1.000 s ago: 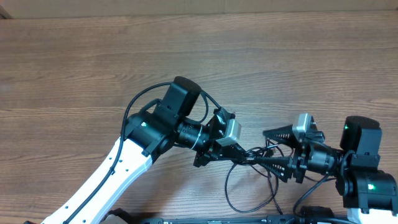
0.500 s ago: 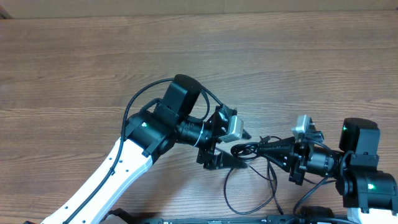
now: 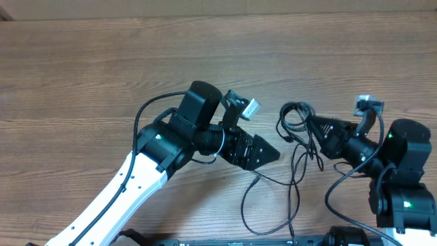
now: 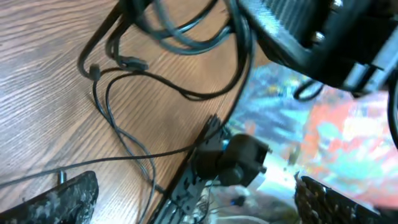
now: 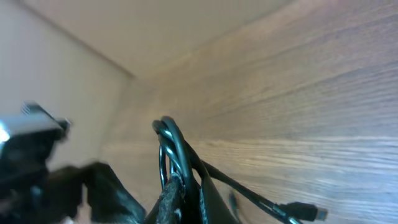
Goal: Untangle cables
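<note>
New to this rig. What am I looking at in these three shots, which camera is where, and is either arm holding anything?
These are two robot arms at a wooden table, each ending in a gripper with two fingers. The wide shot comes from a fixed camera above. The other two come from cameras on the wrists, each looking along its own arm's fingers.

The work is a bundle of thin black cables. The right gripper is shut on a loop of it, and the rest trails over the wood toward the arms' bases. The left gripper is open and appears to hold nothing. Its wrist view shows its fingers spread wide, with loose cords ahead.
</note>
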Available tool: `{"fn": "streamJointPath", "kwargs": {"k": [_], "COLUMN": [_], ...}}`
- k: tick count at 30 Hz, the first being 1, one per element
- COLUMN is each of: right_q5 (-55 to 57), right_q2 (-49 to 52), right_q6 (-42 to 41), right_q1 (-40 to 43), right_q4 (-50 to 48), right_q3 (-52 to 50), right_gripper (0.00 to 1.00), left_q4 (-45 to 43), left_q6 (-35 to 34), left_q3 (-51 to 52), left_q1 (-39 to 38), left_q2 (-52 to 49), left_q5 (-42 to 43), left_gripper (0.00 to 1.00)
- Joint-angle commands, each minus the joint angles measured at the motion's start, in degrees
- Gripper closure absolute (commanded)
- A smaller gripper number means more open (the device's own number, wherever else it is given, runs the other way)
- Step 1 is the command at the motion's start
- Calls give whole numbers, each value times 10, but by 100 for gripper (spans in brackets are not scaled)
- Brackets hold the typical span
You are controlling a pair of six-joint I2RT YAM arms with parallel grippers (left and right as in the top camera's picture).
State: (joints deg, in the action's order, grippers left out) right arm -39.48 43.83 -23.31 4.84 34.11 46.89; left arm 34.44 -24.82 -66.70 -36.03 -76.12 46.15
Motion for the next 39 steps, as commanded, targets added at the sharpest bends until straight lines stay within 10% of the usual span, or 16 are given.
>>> {"fn": "streamJointPath", "kwargs": {"k": [1,8,15,39], "right_q5": [9,6,-46,-181], "right_q2": [-3,-3,-3,-3], "right_q6": [-100,-241,-247,-265], "right_q1": [1,1,0,0], "right_q4": [-20,-34,-66,-71], "right_q3": [4,4,4,4], "right_gripper": [96,96,96,96], "left_q4": [-24,-90,-124,-176], "left_q6": [-115,-379,-542,-582], "left_q3": [-14,-14,-14,-14], "left_q1": [-4,-4,-9,-40], "left_q2": [12,7,-15,-25], "left_q5": [-18,-67,-78,-167], "left_gripper": [0,2,25,61]}}
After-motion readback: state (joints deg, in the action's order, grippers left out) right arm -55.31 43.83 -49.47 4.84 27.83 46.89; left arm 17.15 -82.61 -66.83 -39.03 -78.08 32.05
